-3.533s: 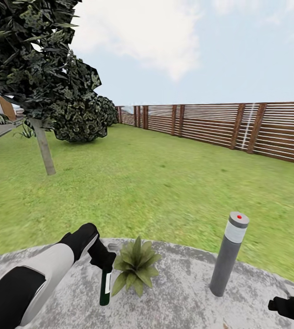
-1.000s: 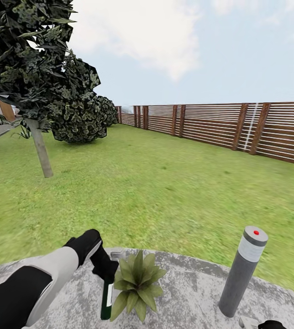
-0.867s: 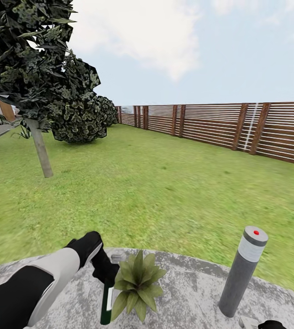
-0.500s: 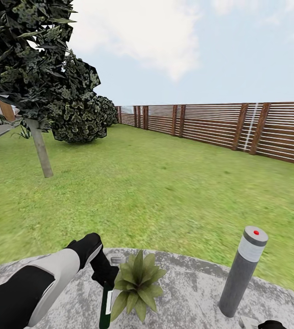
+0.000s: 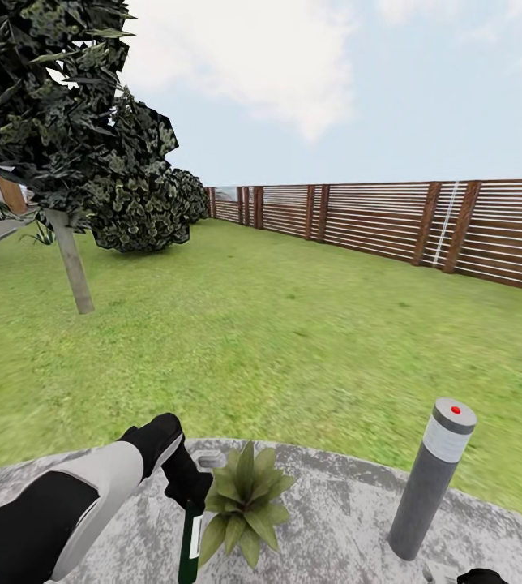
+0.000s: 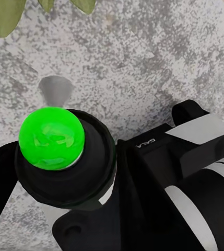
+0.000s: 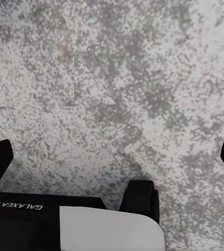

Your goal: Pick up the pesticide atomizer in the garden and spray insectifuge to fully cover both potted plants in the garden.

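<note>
My left gripper (image 5: pixel 186 493) is shut on the pesticide atomizer (image 5: pixel 188 542), a slim dark green bottle with a white label that hangs upright over the patio. In the left wrist view the atomizer's bright green tip (image 6: pixel 51 137) faces the camera between the black fingers (image 6: pixel 143 172). One potted plant (image 5: pixel 245 501), a low olive-green rosette, sits just right of the bottle, its leaves almost touching it. The other potted plant is out of view. My right gripper (image 7: pixel 112 157) hovers open above bare paving, and its hand shows at the head view's bottom right corner (image 5: pixel 480 577).
A grey bollard lamp (image 5: pixel 433 478) stands on the round paved patio (image 5: pixel 334 527) to the right of the plant. Lawn (image 5: pixel 277 341) stretches ahead to a brown slatted fence (image 5: pixel 391 223). A tree (image 5: pixel 70 268) and dark shrubs (image 5: pixel 143 211) stand at the left.
My left gripper has lowered the atomizer a little beside the plant over the last second. Before that the camera shifted, moving the bollard right and down in the picture.
</note>
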{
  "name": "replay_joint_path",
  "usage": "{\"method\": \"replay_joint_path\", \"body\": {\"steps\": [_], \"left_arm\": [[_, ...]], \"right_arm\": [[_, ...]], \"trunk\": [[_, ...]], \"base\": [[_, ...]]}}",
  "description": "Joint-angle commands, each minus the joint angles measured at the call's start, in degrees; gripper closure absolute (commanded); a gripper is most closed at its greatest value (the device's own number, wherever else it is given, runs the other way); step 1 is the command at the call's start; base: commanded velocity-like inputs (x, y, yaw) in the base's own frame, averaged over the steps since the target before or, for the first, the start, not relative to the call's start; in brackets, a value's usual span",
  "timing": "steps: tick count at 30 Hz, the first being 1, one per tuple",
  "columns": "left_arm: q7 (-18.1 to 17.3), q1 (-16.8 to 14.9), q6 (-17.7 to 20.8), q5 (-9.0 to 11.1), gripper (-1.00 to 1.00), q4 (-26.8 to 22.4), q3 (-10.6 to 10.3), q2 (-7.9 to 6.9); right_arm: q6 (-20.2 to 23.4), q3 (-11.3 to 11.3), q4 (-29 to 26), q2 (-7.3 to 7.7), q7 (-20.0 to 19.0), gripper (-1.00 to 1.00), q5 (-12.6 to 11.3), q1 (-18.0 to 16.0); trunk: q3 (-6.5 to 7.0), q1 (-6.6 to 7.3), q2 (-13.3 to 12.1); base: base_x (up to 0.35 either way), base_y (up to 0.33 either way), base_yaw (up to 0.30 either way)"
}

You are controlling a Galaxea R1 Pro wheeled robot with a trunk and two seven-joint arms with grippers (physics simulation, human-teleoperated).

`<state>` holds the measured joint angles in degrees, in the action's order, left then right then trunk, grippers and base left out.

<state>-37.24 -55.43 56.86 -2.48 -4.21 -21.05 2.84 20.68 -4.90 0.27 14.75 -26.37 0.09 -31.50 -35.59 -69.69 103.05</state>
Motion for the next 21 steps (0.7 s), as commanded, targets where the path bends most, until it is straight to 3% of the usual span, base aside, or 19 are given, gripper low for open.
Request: {"method": "replay_joint_path", "body": {"steps": [1, 21], "left_arm": [[-0.52, -0.03, 0.1, -0.24, 1.0, -0.07, -0.31, 0.14], [-0.49, -0.03, 0.1, -0.24, 1.0, -0.1, -0.24, 0.41]], "right_arm": [[0.33, -0.46, 0.01, 0.02, -0.08, -1.0, 0.03, -0.05], [0.33, -0.46, -0.01, 0.02, -0.06, -1.0, 0.18, -0.05]], "trunk": [[-0.07, 0.0, 0.05], [-0.07, 0.0, 0.05]], "base": [[0.0, 0.0, 0.0], [0.0, 0.0, 0.0]]}}
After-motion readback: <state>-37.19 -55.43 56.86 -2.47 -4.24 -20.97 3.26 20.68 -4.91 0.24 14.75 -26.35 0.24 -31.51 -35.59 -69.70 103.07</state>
